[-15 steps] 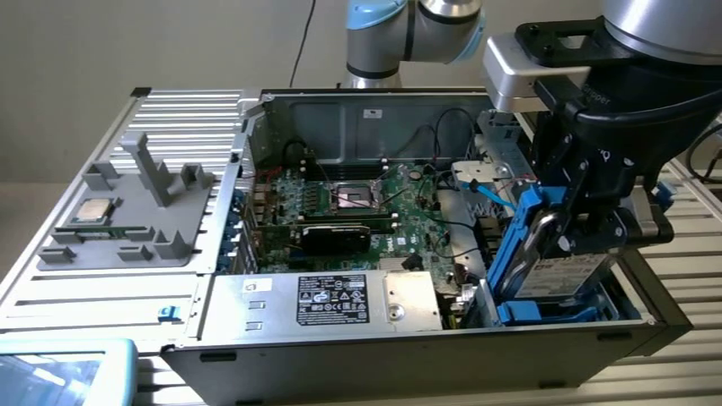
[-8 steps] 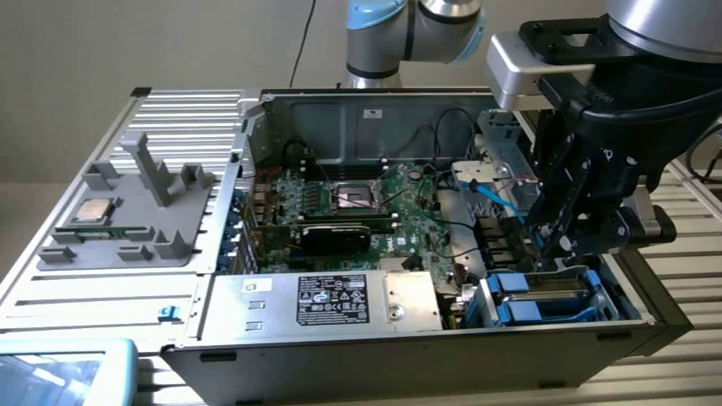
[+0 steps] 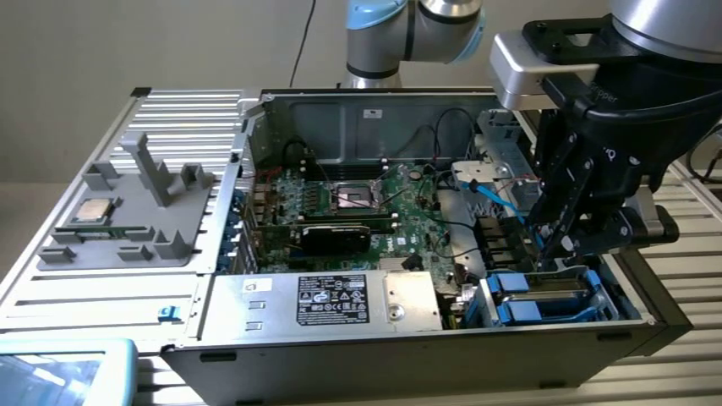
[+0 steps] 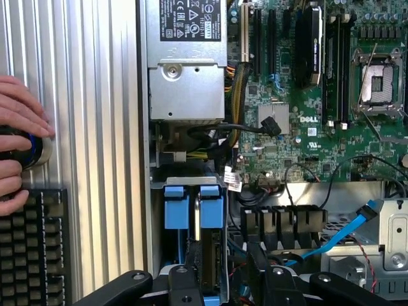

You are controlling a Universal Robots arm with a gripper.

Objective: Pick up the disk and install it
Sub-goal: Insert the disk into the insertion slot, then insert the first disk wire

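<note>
On the ribbed aluminium table, the blue-bracketed silver metal disk stands edge-up in its bay beside the silver power-supply box. My black gripper hovers just above, jaws parted; I judge the bay carries it.

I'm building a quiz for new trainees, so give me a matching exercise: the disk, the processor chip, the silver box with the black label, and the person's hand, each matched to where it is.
1. disk
2. processor chip
3. silver box with black label
4. hand

A. on the grey tray outside the case
B. on a knob beside the keyboard
C. in the drive bay at the case's corner
D. inside the case, beside the motherboard

Pairs: 1-C, 2-A, 3-D, 4-B
</note>
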